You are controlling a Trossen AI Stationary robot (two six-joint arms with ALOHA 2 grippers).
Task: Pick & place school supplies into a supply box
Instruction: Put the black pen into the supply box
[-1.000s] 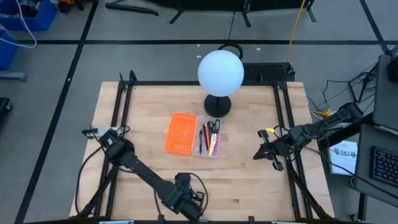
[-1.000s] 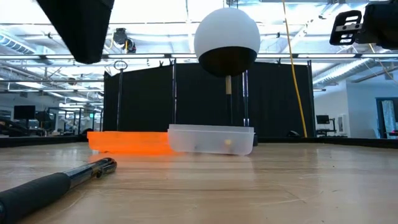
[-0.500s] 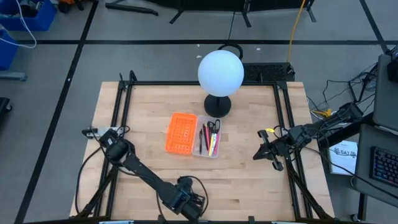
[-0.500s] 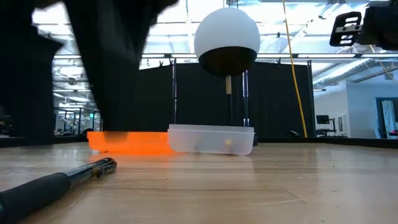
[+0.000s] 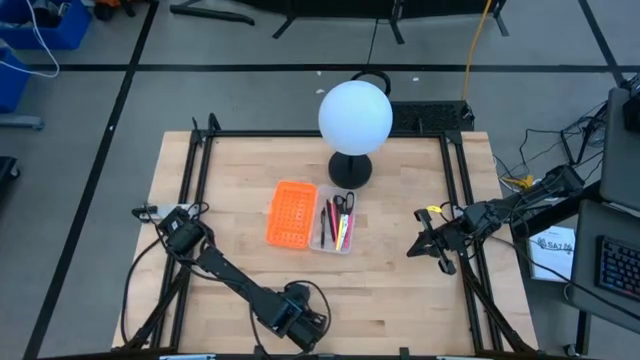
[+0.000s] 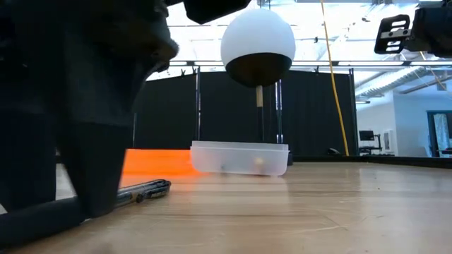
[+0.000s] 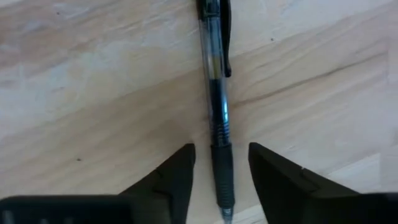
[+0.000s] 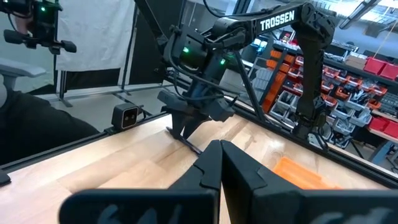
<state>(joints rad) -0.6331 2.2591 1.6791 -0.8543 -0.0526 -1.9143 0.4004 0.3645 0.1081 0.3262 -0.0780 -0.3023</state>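
Pen [image 7: 217, 112], black with a clear barrel, lies flat on the near tabletop [image 5: 400, 290] between the parted fingers of my left claw [image 7: 221, 180], not gripped. Supply box [image 5: 336, 225] sits mid-table beside the orange tray [image 5: 291, 213], while my right claw [image 8: 219, 163] hangs pressed together at the right edge.

Black pen [image 7: 219, 118] flat on wood; clear box [image 5: 334, 246] holds other supplies.

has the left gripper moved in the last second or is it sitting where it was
Yes. In the low view the left gripper has come down from above onto the table, its open fingers either side of the clear-barrelled black pen, well in front of the fixed clear plastic tray.
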